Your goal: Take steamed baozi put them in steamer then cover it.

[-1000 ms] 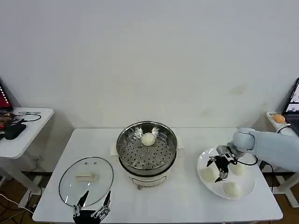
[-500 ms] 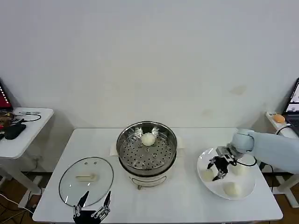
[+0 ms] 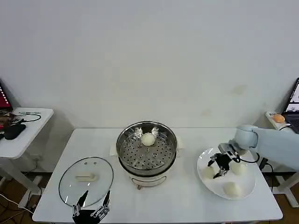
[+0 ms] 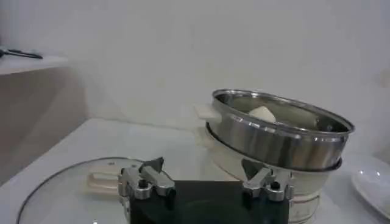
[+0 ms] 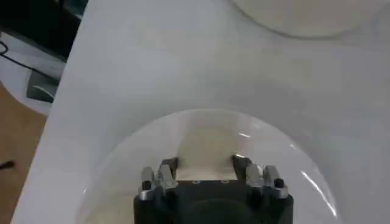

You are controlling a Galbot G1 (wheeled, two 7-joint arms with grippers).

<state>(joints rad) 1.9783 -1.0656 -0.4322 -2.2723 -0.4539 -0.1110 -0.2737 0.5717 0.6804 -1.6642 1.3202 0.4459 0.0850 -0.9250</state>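
Note:
The steamer stands mid-table on its white pot base, with one steamed baozi on its perforated floor; the left wrist view shows that baozi over the steel wall. A white plate at the right holds three baozi. My right gripper is down on the plate's left one, which fills the gap between the fingers; the jaws press on both its sides. The cover lies flat at the front left. My left gripper hovers open at the cover's near edge.
A small side table with cables stands at the far left. An orange object sits on a stand at the far right. Bare tabletop lies between the steamer and the plate.
My right gripper has shifted a little up over the plate, staying round the left baozi. The left arm, cover and steamer have not moved.

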